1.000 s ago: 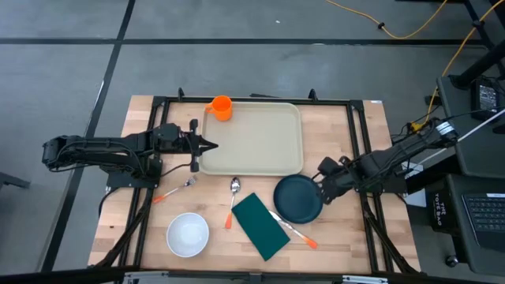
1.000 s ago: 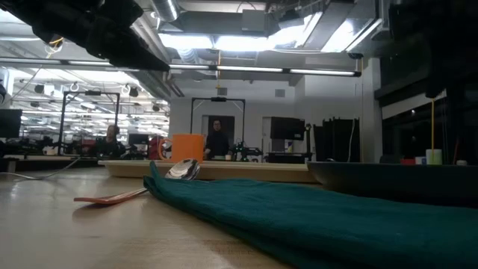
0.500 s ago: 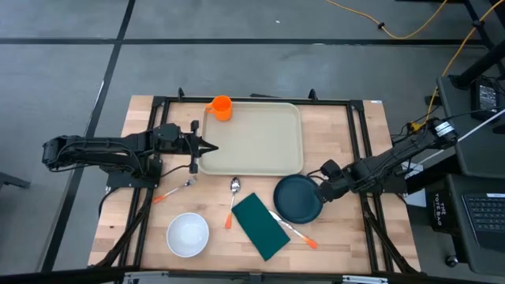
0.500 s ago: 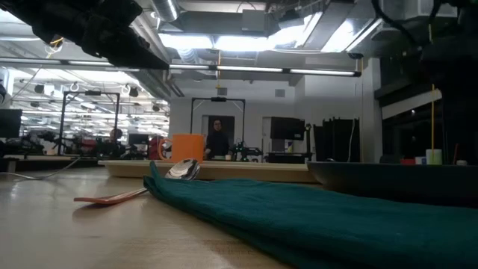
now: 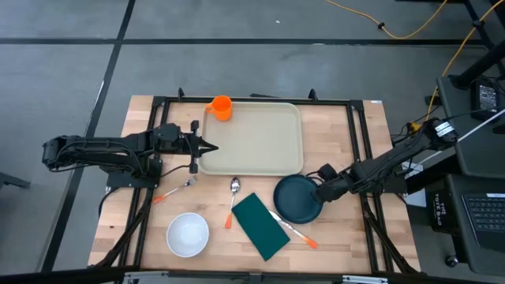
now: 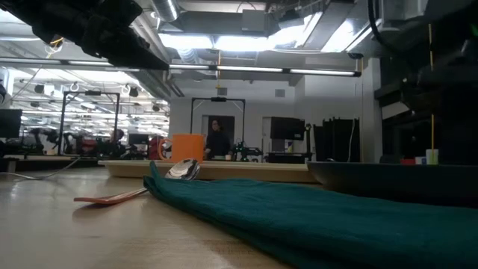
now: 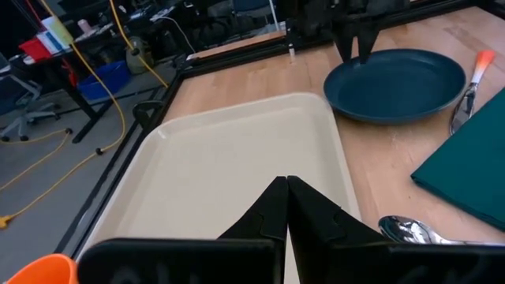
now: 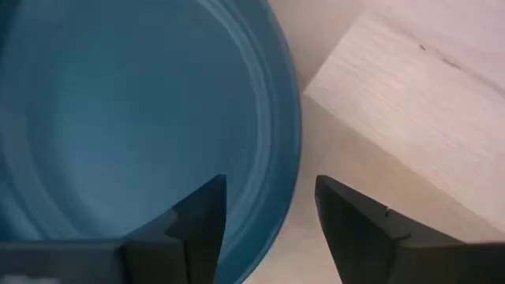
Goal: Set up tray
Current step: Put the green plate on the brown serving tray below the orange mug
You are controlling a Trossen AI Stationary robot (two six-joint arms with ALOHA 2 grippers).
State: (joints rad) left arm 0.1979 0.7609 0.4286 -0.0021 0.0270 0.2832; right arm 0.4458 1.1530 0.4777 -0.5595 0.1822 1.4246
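Observation:
The beige tray [image 5: 252,140] lies at the far middle of the table, with an orange cup [image 5: 220,107] standing in its far left corner. My left gripper [image 5: 211,147] is shut and hovers over the tray's left edge [image 7: 237,158]. The dark blue plate [image 5: 297,198] rests on the table near the tray's near right corner. My right gripper [image 8: 268,197] is open and points steeply down at the plate's right rim [image 8: 288,150]. One finger stands over the plate's inside and the other outside the rim. I see no touch.
A green napkin [image 5: 260,225] lies to the near left of the plate, with an orange-handled knife [image 5: 293,230] along its right side. A spoon [image 5: 233,191] and a fork [image 5: 172,190] lie near the tray's near edge. A white bowl [image 5: 188,234] sits at the near left.
My right gripper has come down toward the plate's right rim and rolled about its own axis. My left arm, the tray and the tableware have kept still.

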